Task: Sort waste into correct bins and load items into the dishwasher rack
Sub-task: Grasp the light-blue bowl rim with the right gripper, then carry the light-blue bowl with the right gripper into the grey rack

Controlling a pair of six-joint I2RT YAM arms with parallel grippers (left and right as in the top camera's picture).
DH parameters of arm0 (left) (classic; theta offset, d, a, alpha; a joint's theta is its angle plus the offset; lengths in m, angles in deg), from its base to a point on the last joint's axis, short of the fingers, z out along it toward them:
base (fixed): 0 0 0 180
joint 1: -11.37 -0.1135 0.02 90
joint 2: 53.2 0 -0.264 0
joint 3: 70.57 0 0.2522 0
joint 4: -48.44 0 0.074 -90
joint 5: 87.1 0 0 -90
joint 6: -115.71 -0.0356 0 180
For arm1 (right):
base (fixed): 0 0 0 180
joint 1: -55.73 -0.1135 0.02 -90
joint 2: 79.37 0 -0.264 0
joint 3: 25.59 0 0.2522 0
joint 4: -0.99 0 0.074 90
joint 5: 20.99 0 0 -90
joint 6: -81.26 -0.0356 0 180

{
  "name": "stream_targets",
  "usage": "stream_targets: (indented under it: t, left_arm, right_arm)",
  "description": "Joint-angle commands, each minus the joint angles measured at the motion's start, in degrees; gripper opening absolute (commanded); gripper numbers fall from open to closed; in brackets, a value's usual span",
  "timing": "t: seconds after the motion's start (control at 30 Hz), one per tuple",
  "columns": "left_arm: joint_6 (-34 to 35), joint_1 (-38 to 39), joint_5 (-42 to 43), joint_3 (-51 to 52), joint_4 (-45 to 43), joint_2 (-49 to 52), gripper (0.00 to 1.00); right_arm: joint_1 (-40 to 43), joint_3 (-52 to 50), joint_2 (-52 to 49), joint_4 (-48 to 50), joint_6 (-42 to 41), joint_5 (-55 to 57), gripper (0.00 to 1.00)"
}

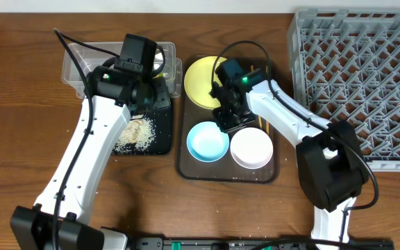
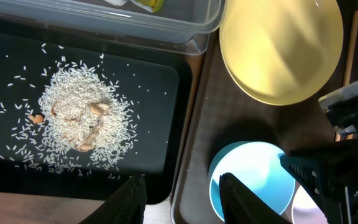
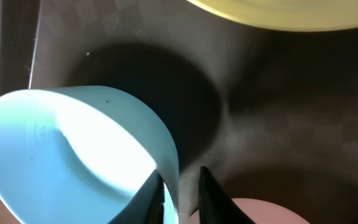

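Note:
My right gripper (image 1: 225,123) (image 3: 180,177) straddles the right rim of the light blue bowl (image 1: 207,141) (image 3: 73,149), one finger inside and one outside, with a small gap left. The bowl sits on the brown tray next to the white bowl (image 1: 251,149) and the yellow plate (image 1: 200,80) (image 2: 278,50). Chopsticks (image 1: 259,104) lie right of the plate. My left gripper (image 1: 151,94) (image 2: 182,180) is open and empty above the black tray (image 1: 162,142) (image 2: 160,124), which holds a rice pile (image 1: 136,132) (image 2: 79,121). The clear tub (image 1: 75,66) (image 2: 185,18) shows a green-yellow scrap at its edge.
The grey dishwasher rack (image 1: 356,83) stands at the right. The brown serving tray (image 1: 228,173) (image 2: 197,137) lies between the black tray and the rack. Loose rice grains are scattered on the wooden table near its front.

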Motion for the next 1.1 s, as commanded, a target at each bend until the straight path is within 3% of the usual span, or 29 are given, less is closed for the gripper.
stream_targets:
  t: [0.0,0.07,0.1,0.3,0.5,0.6,0.8,0.93,1.07]
  left_arm:
    - [-0.31,-0.31,-1.90,-0.24,0.15,0.15,0.42]
    - [-0.28,-0.31,-1.99,-0.24,0.15,0.15,0.43]
    - [-0.31,-0.31,-1.99,-0.24,0.13,0.15,0.48]
    - [-0.31,-0.31,-1.99,-0.24,0.09,0.15,0.58]
    - [-0.28,-0.31,-1.97,-0.24,0.13,0.15,0.79]
    - [-0.28,-0.31,-1.97,-0.24,0.13,0.15,0.81]
    - [-0.28,-0.31,-1.97,-0.24,0.13,0.15,0.84]
    - [-0.28,-0.31,-1.97,-0.24,0.13,0.15,0.88]
    - [-0.28,-0.31,-1.97,-0.24,0.13,0.15,0.89]
  right_arm:
    - [-0.79,-0.68,-0.48,-0.02,1.68,-0.24,0.14]
    - [-0.87,-0.76,-0.48,0.00,1.66,-0.24,0.06]
    - [-0.90,-0.76,-0.48,0.13,1.64,-0.24,0.01]
    - [-0.11,1.66,1.31,-0.92,0.92,-0.46,0.01]
    - [3.41,10.45,9.09,-9.62,0.55,4.02,0.01]
    - [6.32,13.77,13.77,-13.25,-4.33,14.58,0.01]
    - [13.44,14.19,19.41,-10.86,-12.70,49.70,0.01]
    - [16.85,14.16,17.75,-3.28,-14.51,68.41,0.01]
    - [18.97,14.16,12.46,9.01,-11.15,79.28,0.01]
